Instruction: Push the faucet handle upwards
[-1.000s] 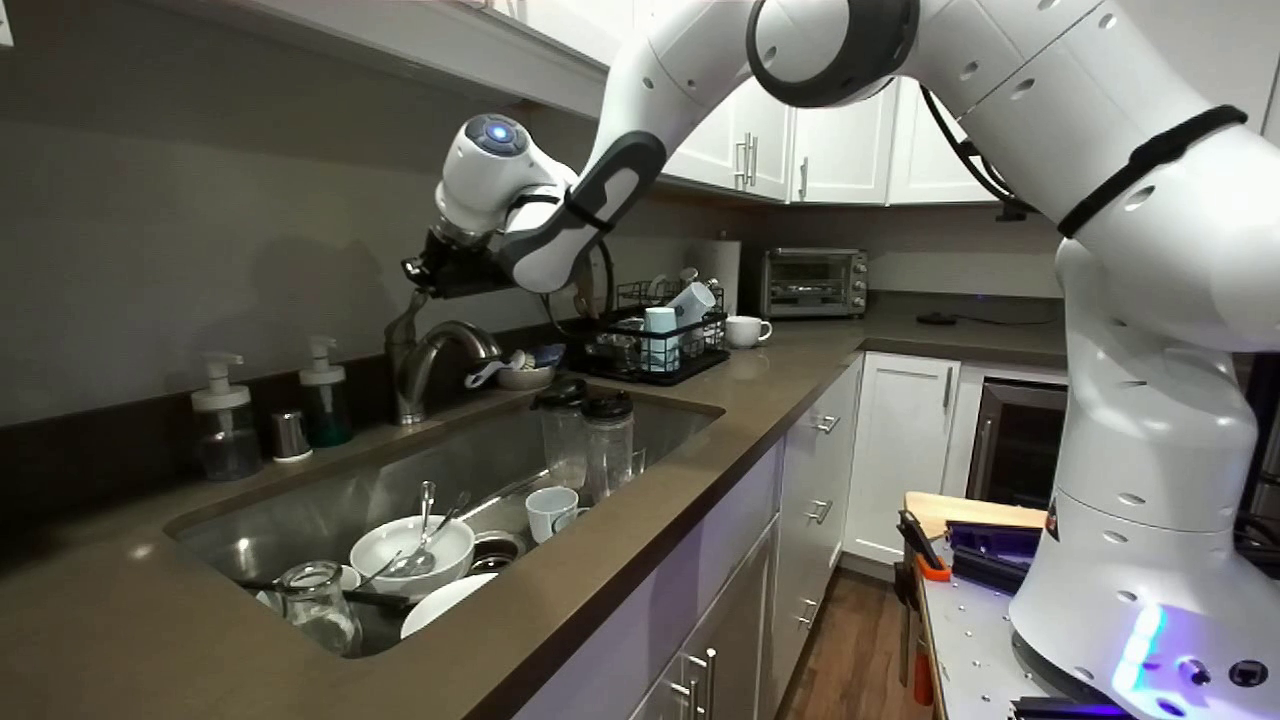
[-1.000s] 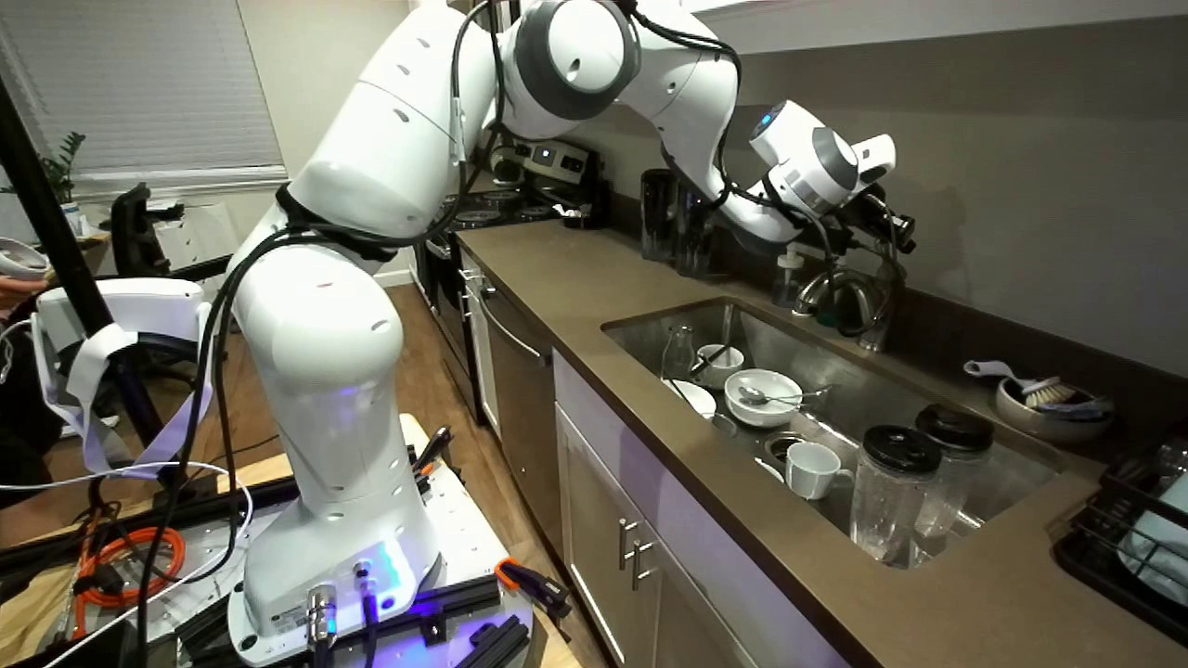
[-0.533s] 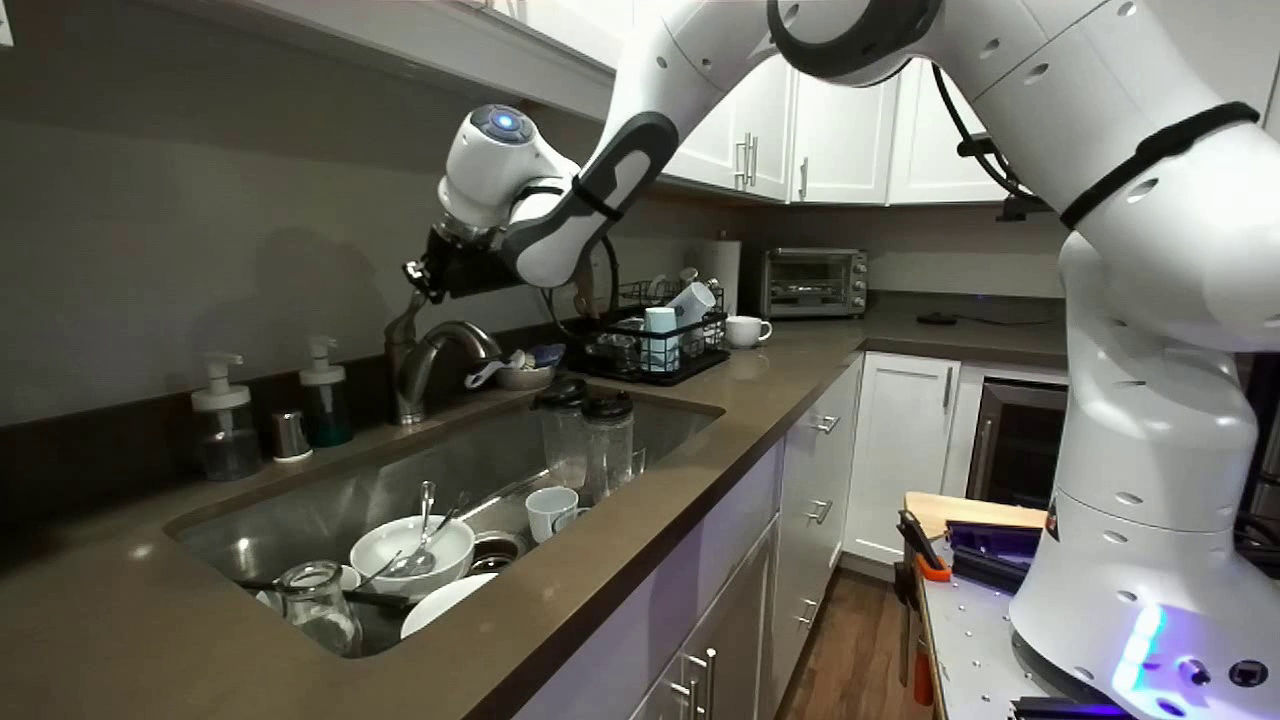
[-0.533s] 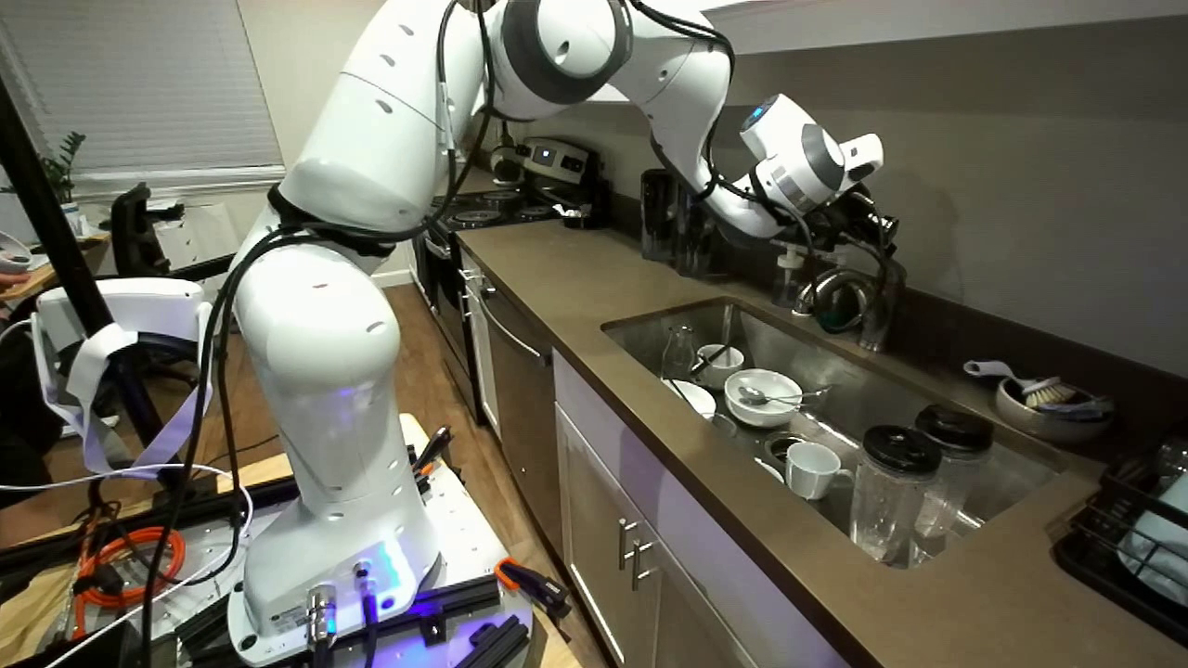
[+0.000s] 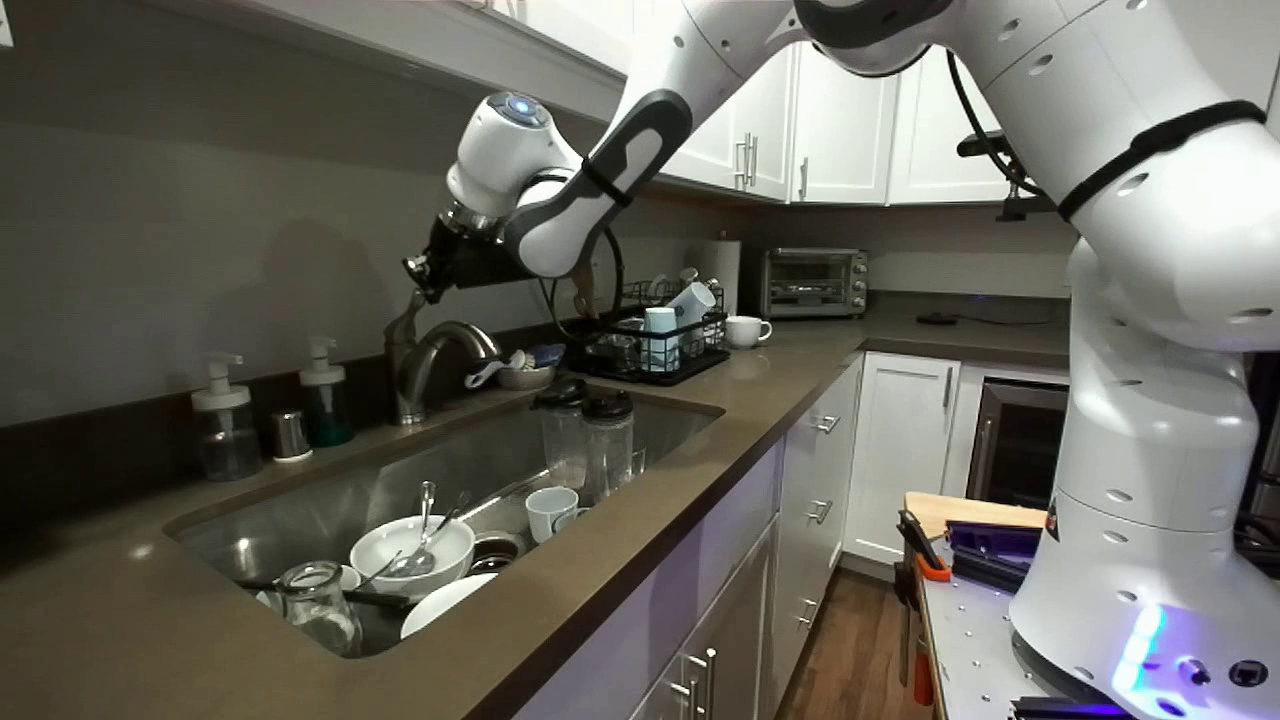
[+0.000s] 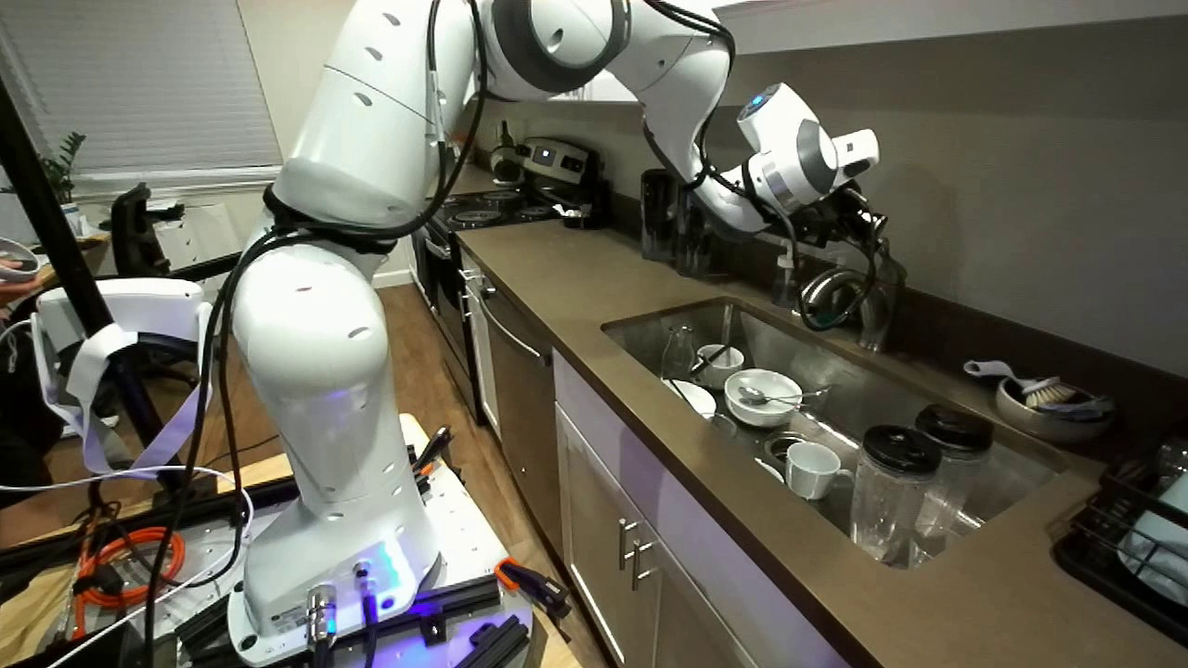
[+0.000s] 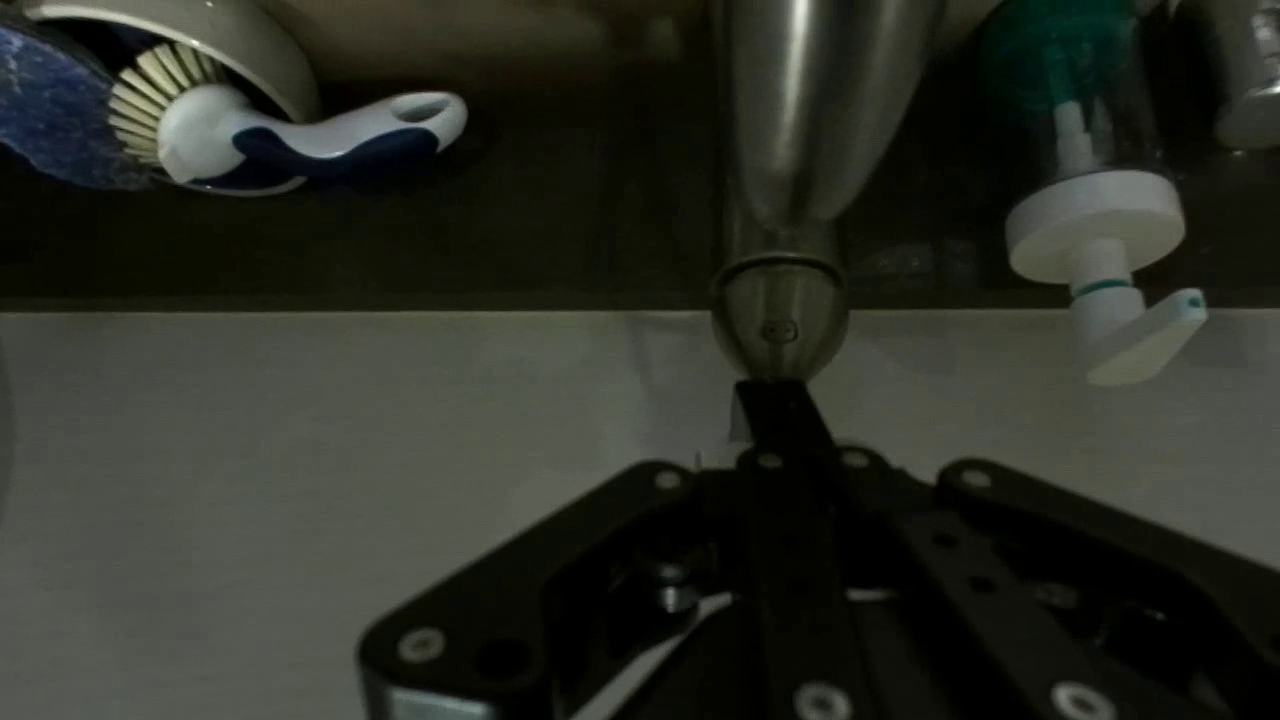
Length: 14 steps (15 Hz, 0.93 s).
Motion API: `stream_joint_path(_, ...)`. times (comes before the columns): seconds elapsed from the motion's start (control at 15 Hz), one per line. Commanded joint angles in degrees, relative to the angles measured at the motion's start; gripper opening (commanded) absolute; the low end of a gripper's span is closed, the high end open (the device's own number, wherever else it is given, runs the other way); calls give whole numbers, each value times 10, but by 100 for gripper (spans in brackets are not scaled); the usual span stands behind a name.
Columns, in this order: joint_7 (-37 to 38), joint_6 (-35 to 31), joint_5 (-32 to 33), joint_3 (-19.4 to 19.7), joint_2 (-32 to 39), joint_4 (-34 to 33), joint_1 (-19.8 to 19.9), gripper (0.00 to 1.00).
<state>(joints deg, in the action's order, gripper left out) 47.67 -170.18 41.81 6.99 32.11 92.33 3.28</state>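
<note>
The gripper (image 7: pixel 772 398) has its jaws pressed together. In an exterior view the faucet handle (image 5: pixel 407 316) slants up at its 7 o'clock, just beside; whether they touch I cannot tell. The spout (image 5: pixel 453 332) arches near at 5 o'clock, the sink rim (image 5: pixel 430 430) lies lower at 6. At 12, a wide gap runs to the upper cabinets' underside (image 5: pixel 425 55).

Above the black jaws, a white, jointed robot arm (image 5: pixel 1060 110) has risen and drawn back from the plain gray wall (image 5: pixel 150 220) in the past second, the jaws edging off with it; behind them, the arm's soft shadow (image 5: pixel 318 265) has climbed.
</note>
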Motion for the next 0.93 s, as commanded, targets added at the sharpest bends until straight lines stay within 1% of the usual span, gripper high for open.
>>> stream_joint_path(0.0, -72, -13, -45, -71, -17, 26, 57, 4)
stream_joint_path(0.13, -84, -18, -53, -92, -12, 18, 76, 4)
stream_joint_path(0.2, -80, -22, -49, -92, -8, 12, 78, 4)
stream_joint_path(0.47, -60, -59, -29, -77, -3, 4, 76, 4)
stream_joint_path(0.6, -48, -82, -21, -58, 0, -2, 66, 4)
stream_joint_path(0.87, -51, -89, -22, -49, -2, 3, 62, 4)
